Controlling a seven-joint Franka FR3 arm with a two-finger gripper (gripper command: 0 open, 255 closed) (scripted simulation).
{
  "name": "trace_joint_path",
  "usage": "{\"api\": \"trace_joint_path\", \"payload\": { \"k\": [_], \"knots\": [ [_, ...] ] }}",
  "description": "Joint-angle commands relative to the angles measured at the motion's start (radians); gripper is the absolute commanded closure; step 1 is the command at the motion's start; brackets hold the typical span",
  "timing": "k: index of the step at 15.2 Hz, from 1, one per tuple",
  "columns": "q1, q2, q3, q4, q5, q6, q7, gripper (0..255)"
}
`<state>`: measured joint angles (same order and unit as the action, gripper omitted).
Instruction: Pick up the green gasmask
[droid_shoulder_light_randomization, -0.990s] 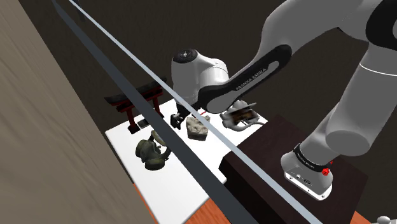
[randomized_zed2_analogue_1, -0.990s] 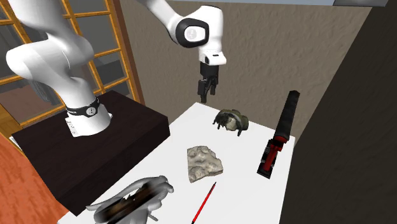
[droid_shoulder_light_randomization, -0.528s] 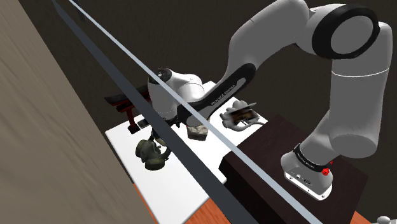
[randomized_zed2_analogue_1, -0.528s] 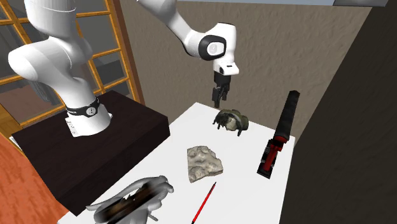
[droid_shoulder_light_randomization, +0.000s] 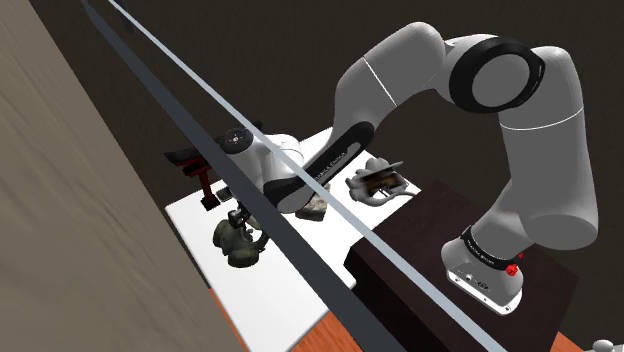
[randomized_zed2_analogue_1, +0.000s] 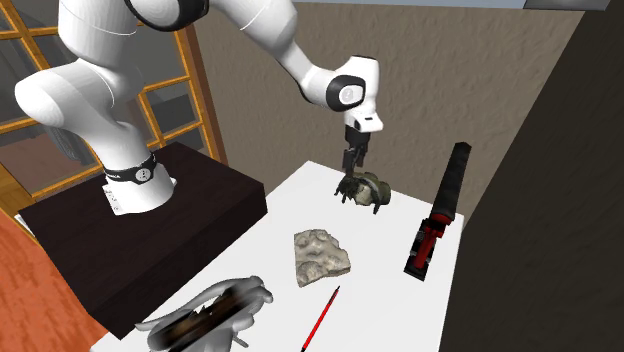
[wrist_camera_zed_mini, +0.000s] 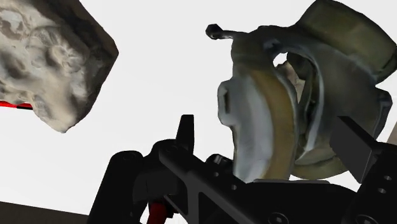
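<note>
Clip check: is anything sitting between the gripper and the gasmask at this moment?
Nothing visible. The gripper is right above the olive gasmask, whose body lies between the open fingers in the wrist view. The pale rock sits off to the side.

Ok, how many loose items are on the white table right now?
5: olive gasmask under the gripper; grey rock in the middle; red pen beside it; black-and-red gate by the wall; pale tangled object nearest the stand. More could sit off-frame.
</note>
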<state>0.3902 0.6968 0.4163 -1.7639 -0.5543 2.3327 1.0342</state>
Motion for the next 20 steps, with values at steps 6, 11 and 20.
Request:
{"api": "trace_joint_path", "payload": {
  "k": [6,11,20],
  "knots": [
    [0.008,0.027,-0.012,0.007,-0.013,0.019,0.009,255],
    [0.008,0.026,-0.012,0.007,-0.013,0.019,0.01,255],
    [-0.011,-0.032,0.014,-0.004,0.017,-0.026,-0.014,255]
  ]
}}
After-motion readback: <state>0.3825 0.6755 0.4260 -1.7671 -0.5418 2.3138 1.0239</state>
